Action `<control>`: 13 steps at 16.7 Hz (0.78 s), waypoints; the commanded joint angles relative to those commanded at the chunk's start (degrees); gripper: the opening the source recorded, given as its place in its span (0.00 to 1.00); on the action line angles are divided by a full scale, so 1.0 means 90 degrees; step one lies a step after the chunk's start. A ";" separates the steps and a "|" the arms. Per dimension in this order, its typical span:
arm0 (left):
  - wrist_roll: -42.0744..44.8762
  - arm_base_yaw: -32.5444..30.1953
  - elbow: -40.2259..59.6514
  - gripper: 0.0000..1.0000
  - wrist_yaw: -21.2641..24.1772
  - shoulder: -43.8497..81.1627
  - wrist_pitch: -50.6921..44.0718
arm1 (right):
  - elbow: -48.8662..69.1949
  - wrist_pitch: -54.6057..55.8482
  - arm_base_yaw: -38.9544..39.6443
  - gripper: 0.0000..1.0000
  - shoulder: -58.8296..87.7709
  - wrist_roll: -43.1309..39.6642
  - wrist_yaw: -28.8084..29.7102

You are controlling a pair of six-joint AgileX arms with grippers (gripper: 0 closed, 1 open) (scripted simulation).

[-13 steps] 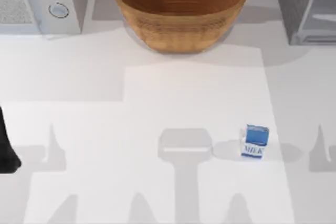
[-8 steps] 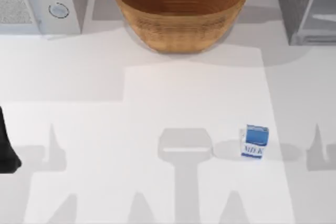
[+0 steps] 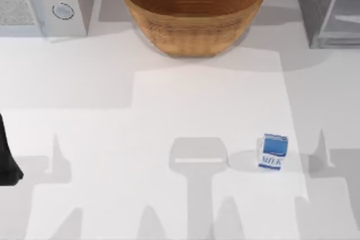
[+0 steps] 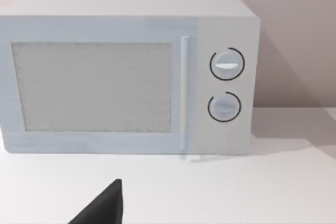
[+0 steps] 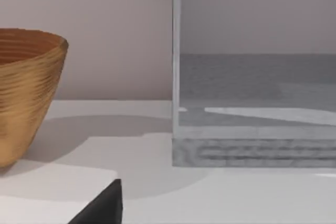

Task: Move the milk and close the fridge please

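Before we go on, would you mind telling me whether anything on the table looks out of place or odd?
Only the small white and blue milk carton, standing upright alone on the bare white table, away from the large grey fridge at the far right, whose interior is open to the right wrist view.

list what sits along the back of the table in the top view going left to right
microwave → wicker bowl → fridge
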 joint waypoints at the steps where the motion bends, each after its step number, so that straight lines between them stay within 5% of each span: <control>1: 0.0000 0.0000 0.0000 1.00 0.0000 0.0000 0.0000 | 0.0006 0.0178 0.0229 1.00 0.0200 0.0003 0.0220; 13: 0.0000 0.0000 0.0000 1.00 0.0000 0.0000 0.0000 | 0.0102 0.2490 0.3050 1.00 0.2591 0.0022 0.3244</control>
